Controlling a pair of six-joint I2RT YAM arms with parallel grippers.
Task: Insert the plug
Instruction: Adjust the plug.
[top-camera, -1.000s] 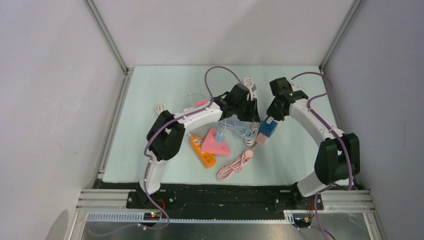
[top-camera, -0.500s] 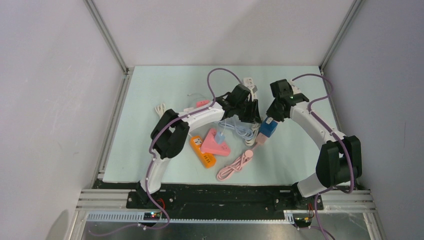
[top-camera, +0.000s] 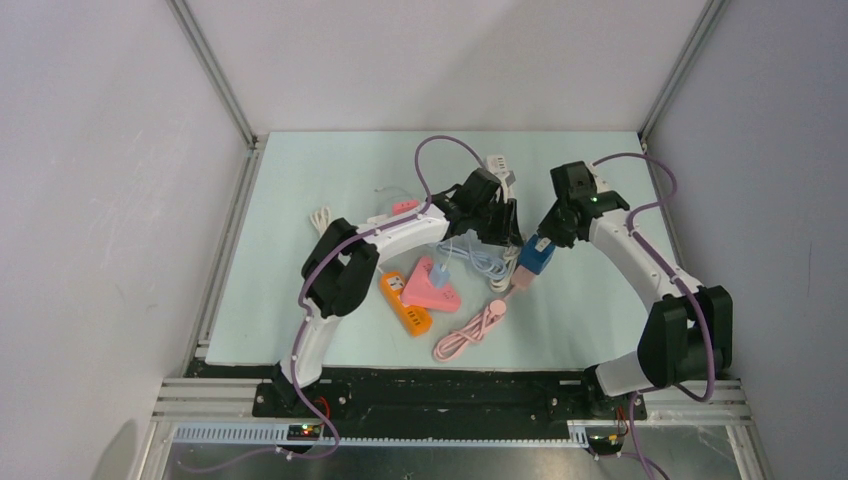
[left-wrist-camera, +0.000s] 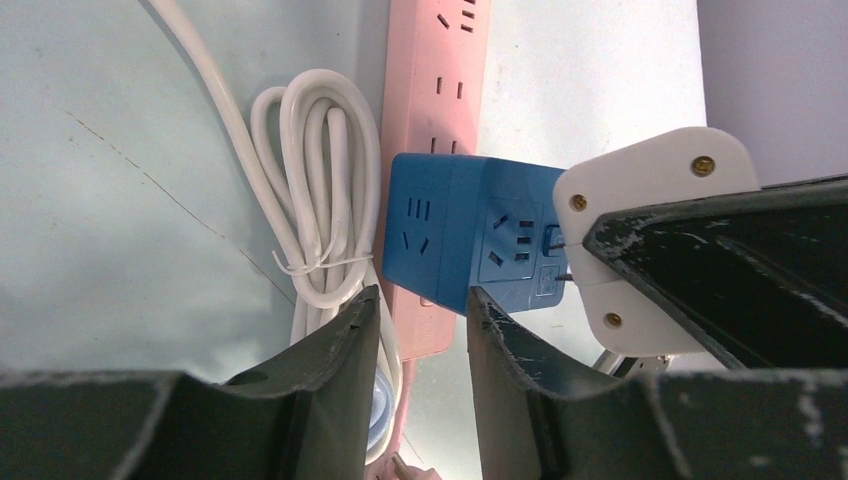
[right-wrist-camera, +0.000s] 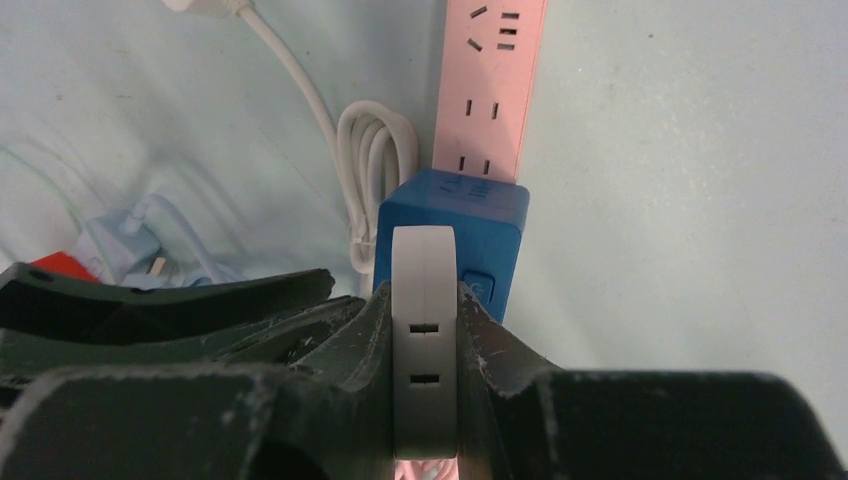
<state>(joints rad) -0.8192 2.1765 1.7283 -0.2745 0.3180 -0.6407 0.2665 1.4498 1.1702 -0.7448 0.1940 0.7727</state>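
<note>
My right gripper (top-camera: 545, 238) (right-wrist-camera: 425, 296) is shut on a white plug (right-wrist-camera: 425, 300), gripped by its flat sides. The plug (left-wrist-camera: 650, 200) is pressed against the side face of a blue cube socket (top-camera: 537, 258) (left-wrist-camera: 460, 235) (right-wrist-camera: 490, 225); two thin pins show between them. The cube sits on the near end of a pink power strip (left-wrist-camera: 435, 80) (right-wrist-camera: 490, 90). My left gripper (top-camera: 505, 228) (left-wrist-camera: 418, 300) hovers just left of the cube. Its jaws stand part open over the strip's end and hold nothing I can see.
A tied white cable bundle (left-wrist-camera: 315, 190) lies beside the pink strip. An orange power strip (top-camera: 405, 303), a pink triangular socket (top-camera: 432, 285), a light blue cable (top-camera: 478, 258) and a coiled pink cable (top-camera: 468, 335) lie near the front. A white adapter (top-camera: 497, 163) lies behind the left gripper.
My right arm has shifted a little to the right and its wrist has turned, still holding the plug at the cube. The left arm and the cube have barely moved.
</note>
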